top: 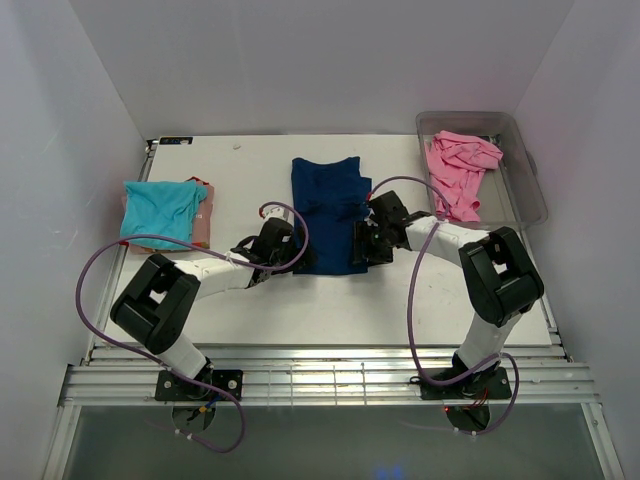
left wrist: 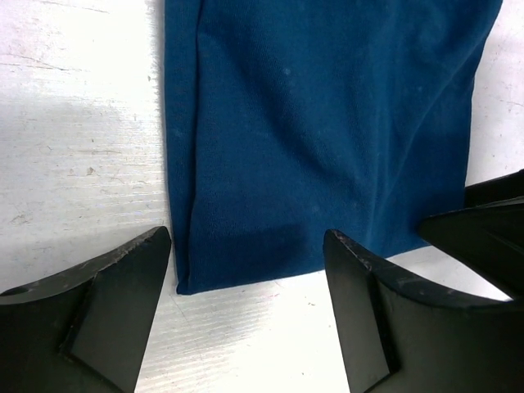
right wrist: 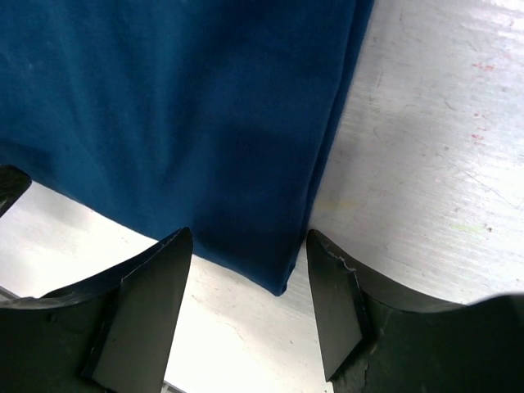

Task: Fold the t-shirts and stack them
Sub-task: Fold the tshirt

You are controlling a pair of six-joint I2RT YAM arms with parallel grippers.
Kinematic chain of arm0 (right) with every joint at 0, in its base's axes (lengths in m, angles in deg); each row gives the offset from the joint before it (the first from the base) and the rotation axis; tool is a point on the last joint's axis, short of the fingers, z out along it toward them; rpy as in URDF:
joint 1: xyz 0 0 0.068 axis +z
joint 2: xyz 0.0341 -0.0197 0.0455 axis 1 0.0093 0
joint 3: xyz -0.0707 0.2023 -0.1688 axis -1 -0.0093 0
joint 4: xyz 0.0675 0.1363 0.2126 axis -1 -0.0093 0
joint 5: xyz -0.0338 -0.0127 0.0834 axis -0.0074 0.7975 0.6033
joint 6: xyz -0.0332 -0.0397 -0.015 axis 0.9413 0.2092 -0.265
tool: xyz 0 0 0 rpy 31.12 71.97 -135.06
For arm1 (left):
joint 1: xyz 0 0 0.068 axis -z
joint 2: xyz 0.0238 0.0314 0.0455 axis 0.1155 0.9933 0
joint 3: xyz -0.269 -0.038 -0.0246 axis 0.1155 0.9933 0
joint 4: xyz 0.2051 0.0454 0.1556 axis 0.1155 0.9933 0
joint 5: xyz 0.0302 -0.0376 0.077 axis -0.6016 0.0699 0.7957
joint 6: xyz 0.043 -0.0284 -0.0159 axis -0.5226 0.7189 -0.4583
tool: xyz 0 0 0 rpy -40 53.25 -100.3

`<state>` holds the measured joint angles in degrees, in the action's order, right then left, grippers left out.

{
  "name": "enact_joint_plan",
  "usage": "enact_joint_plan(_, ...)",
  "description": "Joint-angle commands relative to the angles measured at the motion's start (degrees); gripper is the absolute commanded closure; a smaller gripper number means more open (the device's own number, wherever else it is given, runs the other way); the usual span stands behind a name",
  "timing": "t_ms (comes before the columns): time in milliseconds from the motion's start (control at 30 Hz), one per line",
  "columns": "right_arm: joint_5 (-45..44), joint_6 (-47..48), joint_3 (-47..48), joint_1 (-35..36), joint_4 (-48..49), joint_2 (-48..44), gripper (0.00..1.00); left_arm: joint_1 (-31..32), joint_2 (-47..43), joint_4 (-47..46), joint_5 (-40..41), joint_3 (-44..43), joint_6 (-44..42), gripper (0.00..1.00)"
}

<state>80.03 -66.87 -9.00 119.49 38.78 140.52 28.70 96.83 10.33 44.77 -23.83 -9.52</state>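
A navy blue t-shirt (top: 328,210) lies folded into a long strip at the middle of the table, its hem toward the arms. My left gripper (top: 290,250) is low at its near left corner. In the left wrist view the navy cloth (left wrist: 327,123) fills the top, and that gripper (left wrist: 246,237) is open with the corner between its fingers. My right gripper (top: 357,245) is at the near right corner. It (right wrist: 250,236) is open astride that corner of the navy cloth (right wrist: 180,106). A turquoise t-shirt (top: 160,212) lies folded at the left. A pink t-shirt (top: 462,172) sits crumpled in the tub.
The clear plastic tub (top: 530,185) stands at the back right corner. A reddish folded cloth (top: 205,232) shows under the turquoise shirt. White walls close in the table (top: 400,310) on three sides. The other arm's black finger (left wrist: 483,233) shows at the right of the left wrist view.
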Motion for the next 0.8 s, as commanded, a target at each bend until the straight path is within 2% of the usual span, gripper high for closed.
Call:
enact_joint_plan(0, 0.0, -0.2, -2.1, 0.0, 0.9, 1.0, 0.36, -0.3, 0.7, 3.0, -0.9, 1.3, 0.5, 0.15)
enact_joint_plan(100, 0.8, -0.3, -2.4, 0.2, 1.4, 1.4, 0.36, -0.3, 0.7, 4.4, -1.3, 2.3, 0.6, 0.21)
enact_joint_plan(233, 2.0, -0.7, -2.5, 0.7, 2.1, 2.0, 0.40, -0.3, 0.7, 5.2, -1.7, 3.3, 0.7, 0.36)
enact_joint_plan(333, 2.4, -0.8, -2.2, 1.0, 2.2, 2.3, 0.49, -0.3, 0.8, 5.5, -2.0, 3.8, 0.5, 0.55)
enact_joint_plan(367, 2.3, -0.8, -2.2, 1.2, 2.1, 2.5, 0.60, -0.3, 0.9, 5.7, -2.0, 3.8, 0.4, 0.68)
enact_joint_plan(467, 2.3, -0.5, -2.4, 1.3, 2.0, 2.9, 0.79, -0.3, 1.5, 6.0, -2.1, 3.8, 0.1, 0.92)
enact_joint_plan(500, 2.3, -0.4, -2.6, 1.4, 2.0, 2.8, 0.82, -0.3, 1.7, 6.2, -2.1, 3.8, 0.1, 1.00)
enact_joint_plan(600, 2.3, 0.0, -3.3, 1.6, 1.7, 2.2, 0.92, 0.0, 1.6, 6.3, -2.3, 4.4, -0.5, 1.00)
enact_joint_plan(767, 0.2, 1.2, -5.8, 4.6, -1.4, -2.8, 0.92, 2.7, -3.4, 9.5, -0.6, 6.2, -3.2, 1.00)
